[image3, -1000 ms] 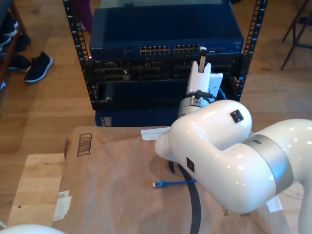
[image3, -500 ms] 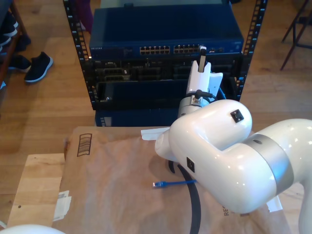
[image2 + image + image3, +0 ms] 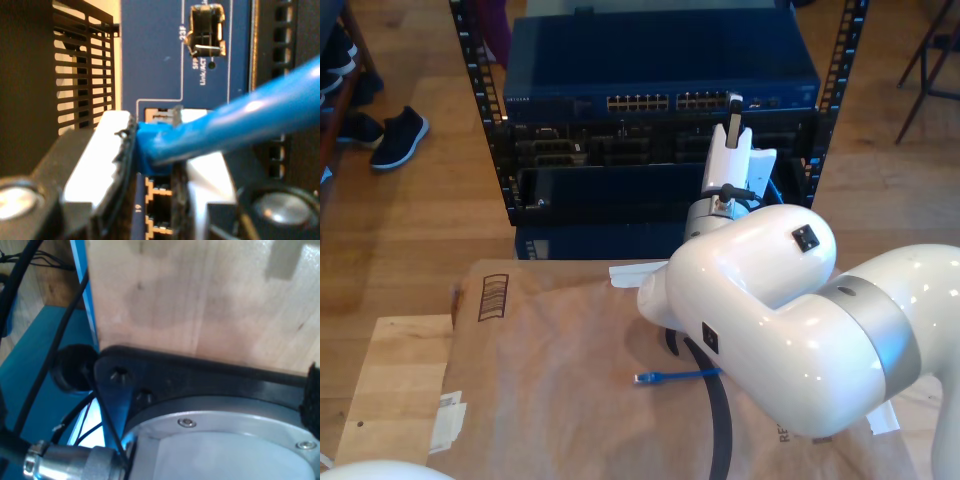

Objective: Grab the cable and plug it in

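Nothing has visibly shifted since a second ago: my second gripper point(image 3: 733, 110) stays raised against the front of the blue network switch point(image 3: 660, 60) in the equipment rack point(image 3: 490, 110), toward the exterior view's right end of its row of ports point(image 3: 672, 101).

Seen from the second wrist view, my second gripper point(image 3: 152, 165) is clamped on the cable point(image 3: 240, 117), its white-padded fingers point(image 3: 107, 150) pinching the bright-blue plug end just in front of an open port point(image 3: 159, 114) on the switch face. The cable runs back out of the grip as a thick blue blur. More ports sit just beside the plug, one marked 19, and a small metal-latched slot point(image 3: 206, 36) lies further along the panel. Whether the plug tip has entered the port cannot be told.

On the exterior view, the cable's other end point(image 3: 675, 377) lies loose on the brown paper point(image 3: 540, 380) covering the wooden table point(image 3: 395, 390), near a thick dark curved line printed on the paper and partly hidden under the large white arm point(image 3: 790, 320). Dark shoes point(image 3: 398, 135) stand on the wood floor at the exterior view's left.

My first wrist view takes in a black bracket point(image 3: 165, 375), a silver flange point(image 3: 220, 440) and a pale wooden panel point(image 3: 200, 295); my first gripper is released.
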